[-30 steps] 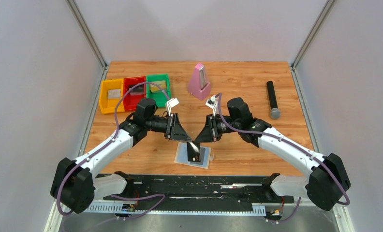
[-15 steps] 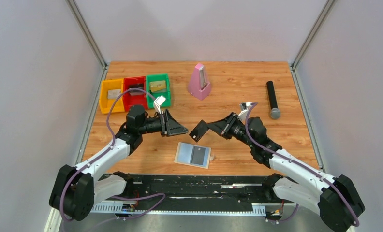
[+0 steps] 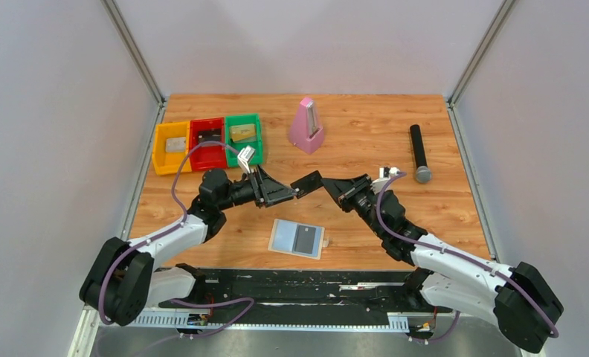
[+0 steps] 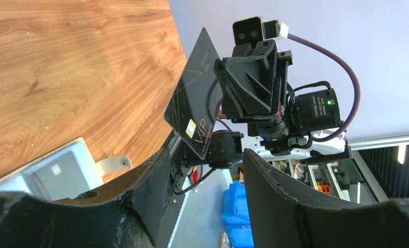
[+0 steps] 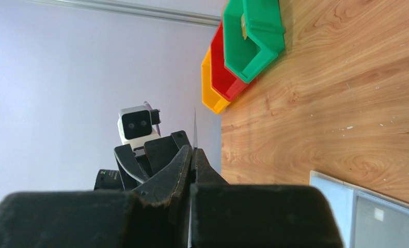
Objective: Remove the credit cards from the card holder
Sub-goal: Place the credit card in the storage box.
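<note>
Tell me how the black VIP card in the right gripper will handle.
Probably stiff: the black VIP card, pinched at one edge by the right gripper, sticks out flat. Likely light: edge-on, a thin line. Its smooth face may slip.

Bright, even light falls from above on my counter [image 3: 366,134], leaving only soft shadows on the wood. From my left wrist the boards show a pale glare and the black card [image 4: 192,108] a faint sheen; my left gripper [image 4: 207,160] looms dark, blurred near the lens
</note>
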`<state>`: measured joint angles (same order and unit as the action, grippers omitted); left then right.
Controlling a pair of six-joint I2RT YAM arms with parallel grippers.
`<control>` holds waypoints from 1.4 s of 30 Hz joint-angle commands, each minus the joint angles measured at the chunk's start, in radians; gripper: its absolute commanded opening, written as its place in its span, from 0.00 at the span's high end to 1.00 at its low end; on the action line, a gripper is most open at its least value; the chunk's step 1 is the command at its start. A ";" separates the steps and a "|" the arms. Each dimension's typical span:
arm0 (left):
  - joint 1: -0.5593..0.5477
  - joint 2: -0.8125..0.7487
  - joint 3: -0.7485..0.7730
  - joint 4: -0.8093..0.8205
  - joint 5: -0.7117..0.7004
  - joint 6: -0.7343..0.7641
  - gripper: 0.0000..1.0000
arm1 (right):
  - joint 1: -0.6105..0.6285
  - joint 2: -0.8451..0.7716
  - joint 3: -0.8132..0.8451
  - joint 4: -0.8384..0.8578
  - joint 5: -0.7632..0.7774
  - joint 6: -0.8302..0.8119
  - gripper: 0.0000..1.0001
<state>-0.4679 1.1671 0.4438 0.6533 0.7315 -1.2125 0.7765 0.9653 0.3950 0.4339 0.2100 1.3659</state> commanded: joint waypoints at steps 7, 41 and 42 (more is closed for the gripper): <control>-0.031 0.050 -0.023 0.207 -0.070 -0.105 0.45 | 0.089 0.026 -0.002 0.084 0.201 0.089 1.00; 0.117 0.004 0.109 -0.136 0.047 0.076 1.00 | 0.140 -0.043 0.024 -0.047 0.175 -0.149 0.63; 0.131 0.005 0.129 -0.171 0.064 0.127 1.00 | 0.140 -0.054 0.033 -0.076 0.153 -0.174 0.58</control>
<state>-0.4019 1.2034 0.4618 0.6434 0.7052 -1.2621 0.9123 0.9600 0.3801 0.4370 0.4351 1.3479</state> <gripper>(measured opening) 0.006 0.349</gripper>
